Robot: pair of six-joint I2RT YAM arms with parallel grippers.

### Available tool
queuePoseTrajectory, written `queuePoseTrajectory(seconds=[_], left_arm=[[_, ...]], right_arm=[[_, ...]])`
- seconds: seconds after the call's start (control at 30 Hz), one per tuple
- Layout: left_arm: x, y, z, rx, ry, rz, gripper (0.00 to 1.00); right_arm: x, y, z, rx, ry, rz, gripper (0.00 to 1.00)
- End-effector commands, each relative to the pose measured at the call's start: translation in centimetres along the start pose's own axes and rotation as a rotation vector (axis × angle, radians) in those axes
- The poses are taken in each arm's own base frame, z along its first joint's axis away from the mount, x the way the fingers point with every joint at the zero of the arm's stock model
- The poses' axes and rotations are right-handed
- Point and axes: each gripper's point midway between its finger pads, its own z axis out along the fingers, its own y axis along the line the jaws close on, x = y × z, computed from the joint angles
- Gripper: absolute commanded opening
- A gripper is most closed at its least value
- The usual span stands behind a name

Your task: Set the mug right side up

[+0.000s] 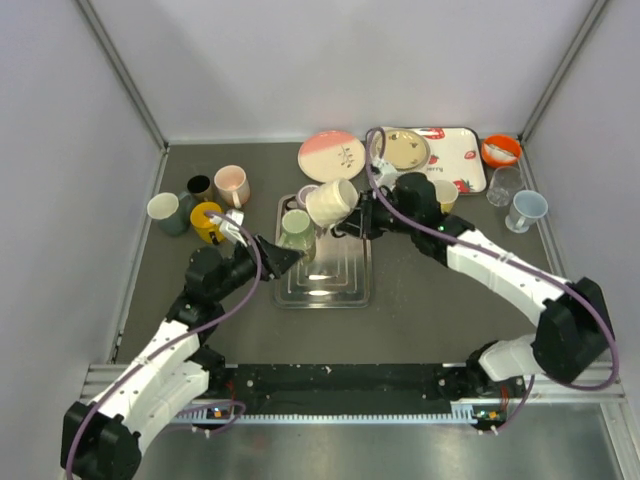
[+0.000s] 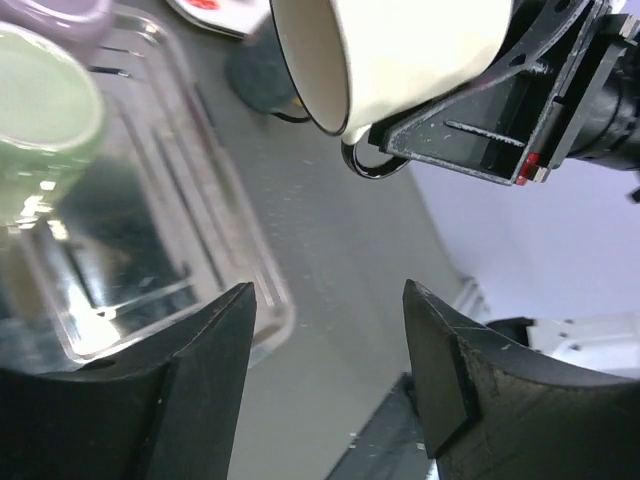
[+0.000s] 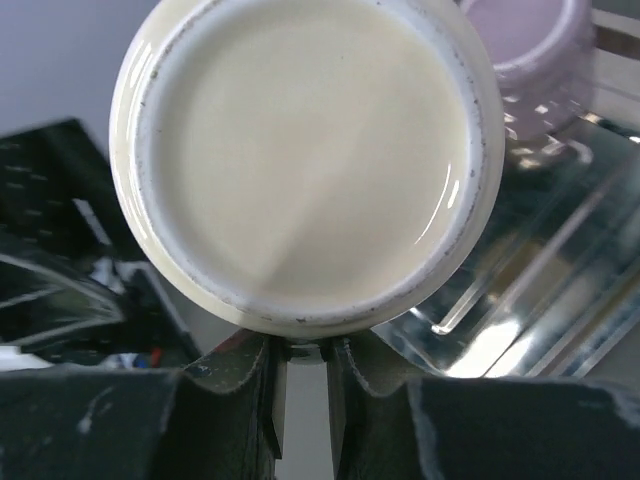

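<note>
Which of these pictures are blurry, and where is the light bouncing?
Top view: sharp, with glare on the clear tray. Left wrist view: the green cup is blurred, more glare on the tray. Right wrist view: the mug shows a sheen on its base.

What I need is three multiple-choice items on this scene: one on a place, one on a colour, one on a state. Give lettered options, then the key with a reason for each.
1. Where is the cream mug?
A) tilted in the air above the clear tray, in the right claw
B) flat on the table
C) lying on its side in the tray

2. What colour is the near mug on the tray, beside the left claw?
A) red
B) black
C) pale green

3. The left claw is:
A) shut on a mug
B) open and empty
C) out of view

Key: A, the top view shows it tipped above the tray with the right claw at its handle side; C, it looks pale green in both the top and left wrist views; B, the left wrist view shows the fingers apart with nothing between them.
</note>
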Motion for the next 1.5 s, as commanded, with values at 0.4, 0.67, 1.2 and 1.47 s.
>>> queuePoseTrajectory(seconds=[0.4, 0.67, 1.2, 1.47], left_arm=[[-2.0, -10.8, -0.2, 0.478, -0.084, -0.022, 0.68], [-2.6, -11.4, 1.5, 0.487, -0.084, -0.058, 0.64], [-3.8, -14.1, 2.7, 0.572, -0.107, -0.119, 0.59], [-5.0, -14.8, 3.6, 0.609, -0.153, -0.199, 0.15]], right_arm=[[-6.6, 12.5, -9.3, -0.691, -0.413, 0.151, 0.00], [-5.5, 12.7, -10.0, -0.719, -0.399, 0.144, 0.00], [-4.2, 12.0, -10.1, -0.692, -0.398, 0.122, 0.00], [-3.7, 12.3, -10.2, -0.718, -0.396, 0.142, 0.00]])
